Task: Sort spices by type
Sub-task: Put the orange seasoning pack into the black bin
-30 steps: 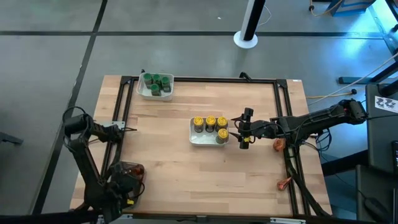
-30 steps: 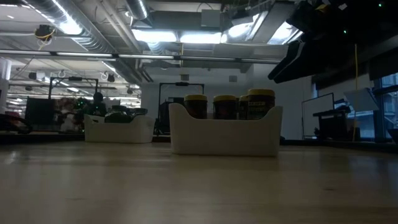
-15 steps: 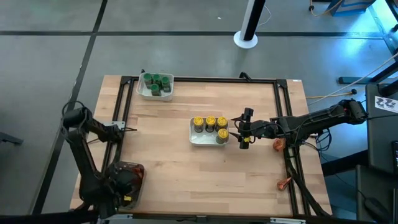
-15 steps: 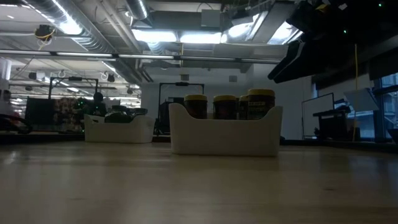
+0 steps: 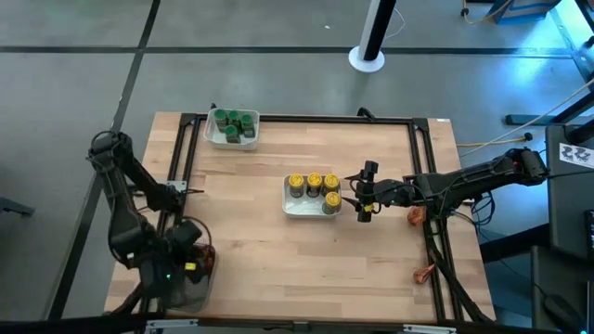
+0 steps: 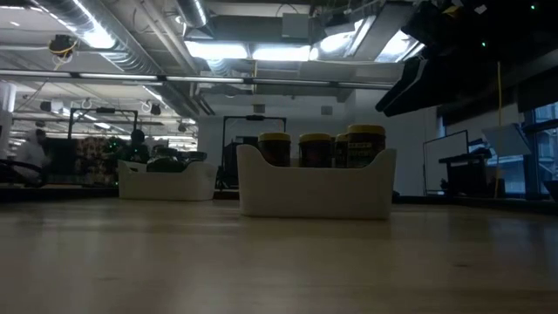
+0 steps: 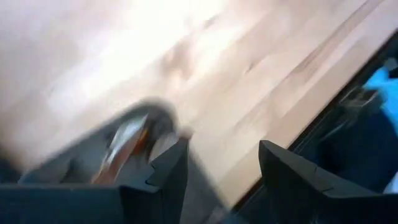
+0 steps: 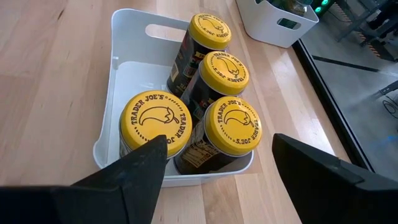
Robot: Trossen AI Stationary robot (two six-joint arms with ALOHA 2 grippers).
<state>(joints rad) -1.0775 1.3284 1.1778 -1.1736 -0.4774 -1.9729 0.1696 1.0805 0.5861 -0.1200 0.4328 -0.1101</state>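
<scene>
Beside the white tray (image 5: 306,209) of four yellow-lidded jars (image 8: 227,122) I park the right gripper (image 5: 364,194), fingers spread and empty. Left gripper (image 7: 217,165), parted, hangs over the grey tub (image 5: 181,278) holding orange packets; green-lidded jars (image 5: 232,122) fill the far tray.

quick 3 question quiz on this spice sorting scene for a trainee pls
1. How many yellow-lidded jars stand in the white tray at the table's middle?
2. True or false: the right gripper holds a jar.
3. Which lies in the clear tub at the left arm's near corner: A) green-lidded jars, B) red-orange packets, C) yellow-lidded jars?

Key: 1) four. 2) false; it hovers open beside the tray, gripping nothing. 3) B; the green-lidded jars sit in the far white tray.
</scene>
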